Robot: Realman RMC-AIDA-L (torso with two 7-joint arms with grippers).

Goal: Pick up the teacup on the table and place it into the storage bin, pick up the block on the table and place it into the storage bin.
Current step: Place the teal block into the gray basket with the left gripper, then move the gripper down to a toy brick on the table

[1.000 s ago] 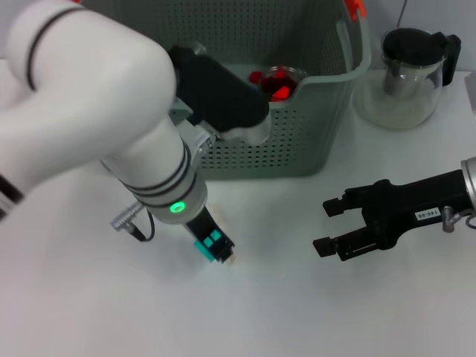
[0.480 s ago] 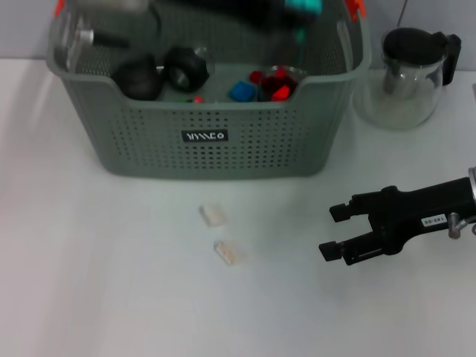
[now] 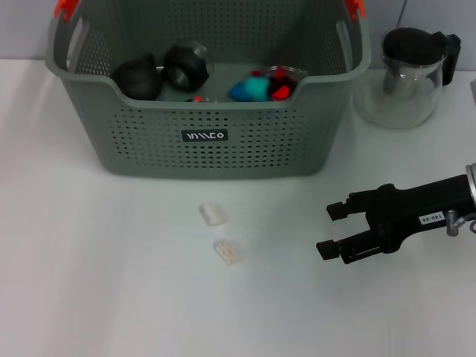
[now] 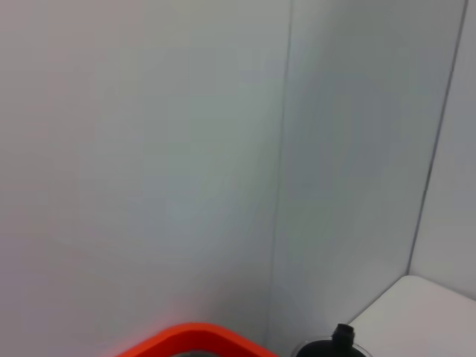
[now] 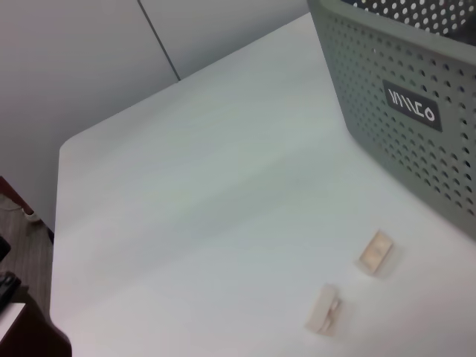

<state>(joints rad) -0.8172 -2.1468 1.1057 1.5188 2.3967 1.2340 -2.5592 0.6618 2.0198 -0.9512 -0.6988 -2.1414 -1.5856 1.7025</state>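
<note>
We see the storage bin (image 3: 208,141) standing at the back of the white worktop (image 3: 89,297), with its small black label facing us. Inside it lie some dark round things (image 3: 160,71), a clear teacup (image 3: 282,78) and a blue block (image 3: 249,89) with red bits beside it. So we think both the cup and a block are already in the bin. Our left arm is not in the head view, and its wrist view shows walls, an orange handle clip (image 4: 197,338), the teapot's black lid and a corner of the worktop, so it seems to be up high near the bin; we cannot tell how its fingers are. Our right gripper (image 3: 338,230) hangs low over the worktop on the right side, its black fingers (image 3: 335,210) spread apart and holding nothing. Two small pale pieces (image 3: 222,234) lie on the worktop in front of the bin, near each other but not touching. A glass teapot (image 3: 409,74) with a black lid stands to the right of the bin, just beside it. We think the job is nearly done or done. If the pale pieces count as blocks, the next move needs the left gripper to come back, come down over one, and pinch it gently, because they are small and flat.
</note>
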